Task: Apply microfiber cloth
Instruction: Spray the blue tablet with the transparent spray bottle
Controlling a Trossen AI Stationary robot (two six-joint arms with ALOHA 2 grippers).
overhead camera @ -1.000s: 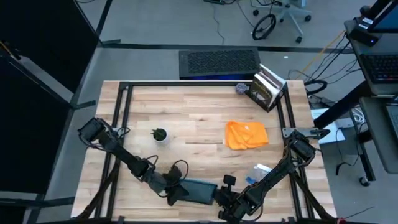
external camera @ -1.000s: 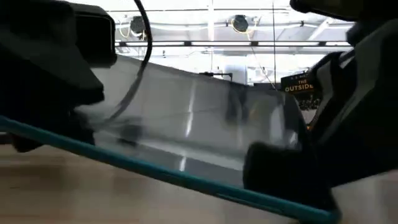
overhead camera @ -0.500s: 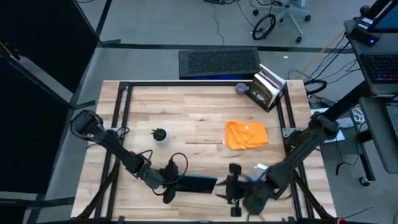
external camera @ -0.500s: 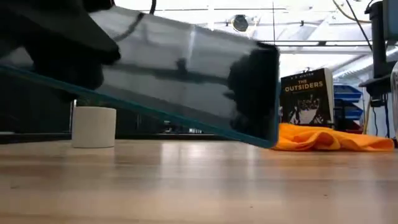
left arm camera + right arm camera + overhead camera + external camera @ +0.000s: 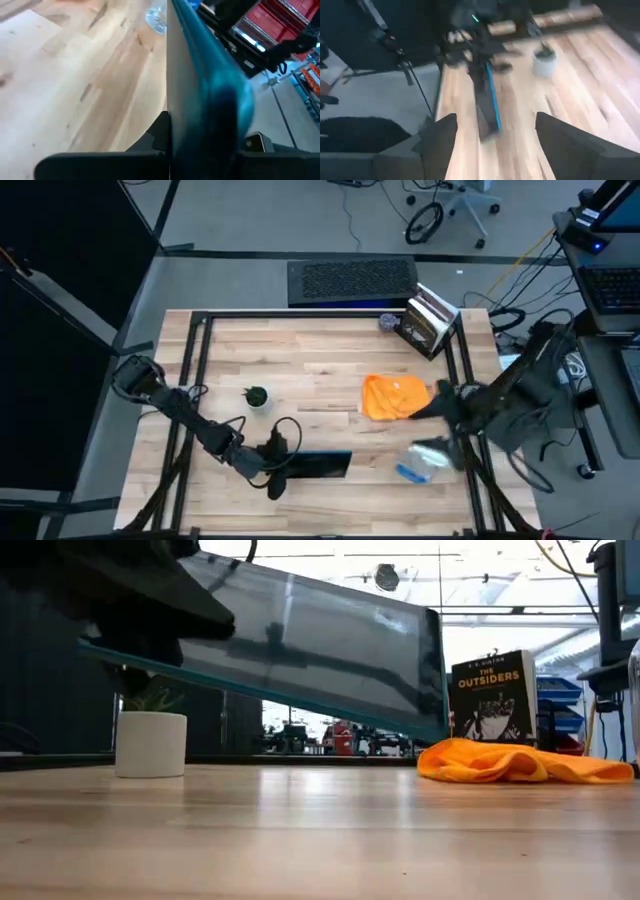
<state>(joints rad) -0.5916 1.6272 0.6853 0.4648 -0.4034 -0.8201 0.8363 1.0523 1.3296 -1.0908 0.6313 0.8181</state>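
Microfiber cloth [image 5: 396,397], soft orange, lies crumpled on wooden table [image 5: 320,370].

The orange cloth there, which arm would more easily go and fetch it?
Probably the right. Its gripper, fingers open and empty, hangs beside the orange cloth. The left gripper is busy holding the dark tablet at the table's front edge.
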